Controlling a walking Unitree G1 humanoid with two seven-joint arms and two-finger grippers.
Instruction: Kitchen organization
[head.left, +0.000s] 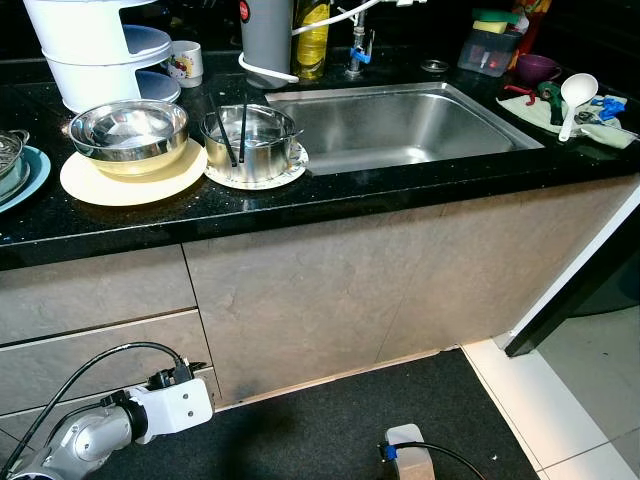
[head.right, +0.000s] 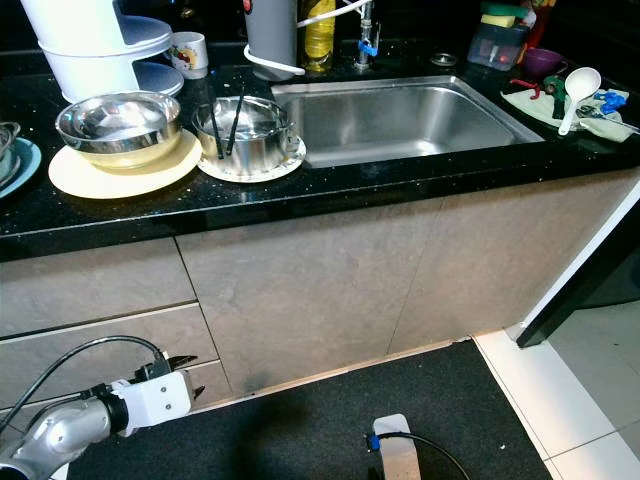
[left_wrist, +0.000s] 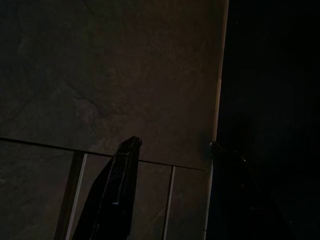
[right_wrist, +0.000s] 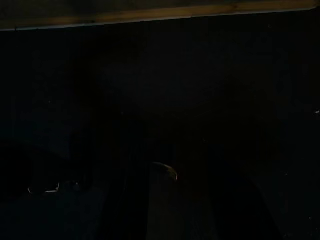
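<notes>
**Robot before the sink counter, both arms low, nothing in hand**

Black stone counter (head.left: 330, 195) runs left to right across the far half of the scene, above grey cabinet fronts (head.left: 330, 290); drawer fronts at left. Dark mat on the floor near the robot, pale tiles at right.

Steel sink (head.left: 400, 125), right of centre, basin bare. Faucet (head.left: 357, 45) at its far rim.

White stacked appliance (head.left: 95, 45) at far left. Grey jug (head.left: 266, 35) and a yellow oil bottle (head.left: 312, 35) behind the sink's left corner.

Dishes to sort, left of the sink: steel bowl (head.left: 128, 135) on a cream plate (head.left: 130, 180); just right of it, a steel pot (head.left: 250, 140) on a small plate, with dark chopsticks (head.left: 228, 135) standing tilted in it, long axis running near to far. White ladle (head.left: 573, 100) on a cloth at far right. Small mug (head.left: 185, 62) behind the bowl.

Left gripper (left_wrist: 170, 195) hangs low at left, facing the cabinet; its two fingers stand spread, holding nothing. Right gripper: wrist picture too dark; cannot tell its state.

Judgement: the dishes lie up and far from both arms, and the left arm is nearer to them. Counter edge overhangs the cabinets; the arm must rise clear of it first. Open room is the sink basin.
</notes>
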